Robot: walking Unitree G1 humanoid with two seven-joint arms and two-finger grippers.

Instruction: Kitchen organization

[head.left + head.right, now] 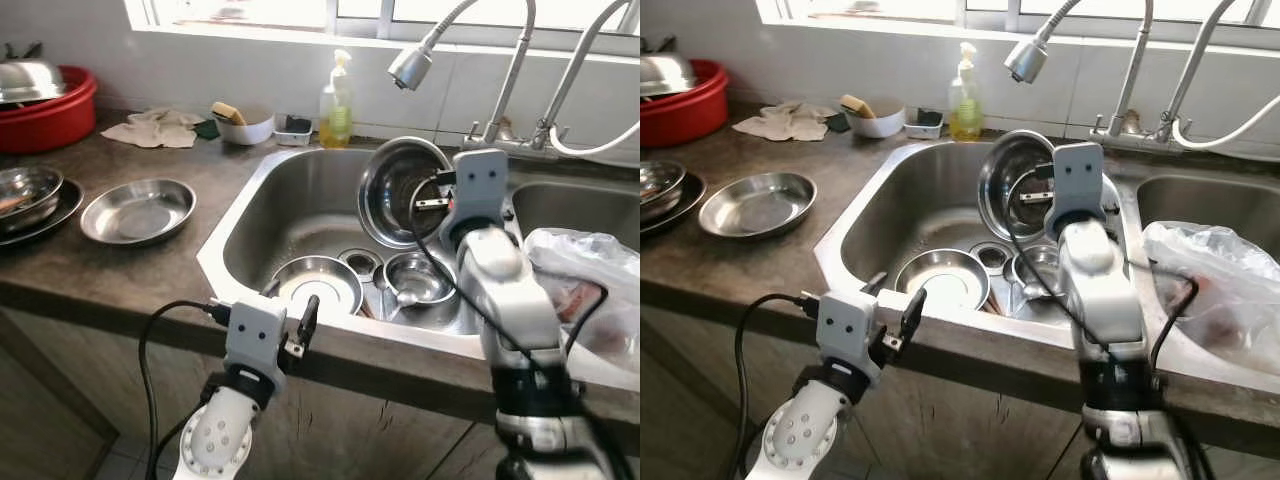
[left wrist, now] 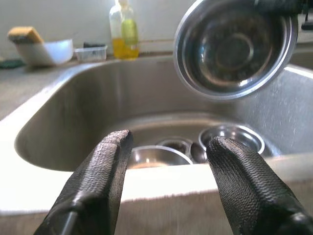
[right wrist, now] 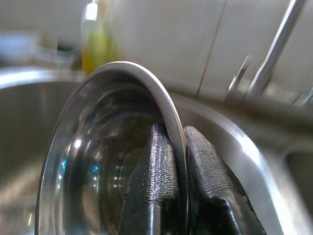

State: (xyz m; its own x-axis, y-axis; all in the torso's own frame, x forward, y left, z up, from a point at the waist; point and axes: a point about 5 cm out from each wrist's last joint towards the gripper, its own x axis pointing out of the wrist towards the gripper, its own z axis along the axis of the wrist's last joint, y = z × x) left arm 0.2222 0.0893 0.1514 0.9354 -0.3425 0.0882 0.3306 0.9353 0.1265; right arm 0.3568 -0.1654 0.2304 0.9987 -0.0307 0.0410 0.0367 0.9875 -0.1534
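A dark stone tabletop [image 1: 130, 270] runs along the wall below a window, and a stainless sink [image 1: 262, 215] is set into it, with a second basin [image 1: 570, 205] further to the right. Over the right part of the near basin the right gripper [image 3: 177, 161] holds up a steel bowl [image 1: 395, 190], its two black fingers pinching the rim, one finger inside the bowl and one outside. The bowl is tipped on edge, its round opening facing back toward the robot and slightly left, its rim standing nearly vertical above the sink floor. Down in the basin lie a wide steel plate-bowl [image 1: 318, 283] near the front wall and a smaller steel bowl [image 1: 418, 277] just to its right, with the drain [image 1: 358, 262] between and behind them. The left gripper [image 2: 166, 161] hangs at the sink's front edge, fingers spread apart and holding nothing. A crumpled plastic bag [image 1: 590, 285] rests in the second basin at the right. On the tabletop to the left sit a shallow steel dish [image 1: 138, 211], stacked steel bowls [image 1: 28, 195] and a red tub [image 1: 50, 110]. Along the back stand a soap bottle [image 1: 336, 105], a white bowl [image 1: 245, 124] with a sponge in it, and a rag [image 1: 155, 128]. A spray faucet [image 1: 412, 66] arches over the sink.
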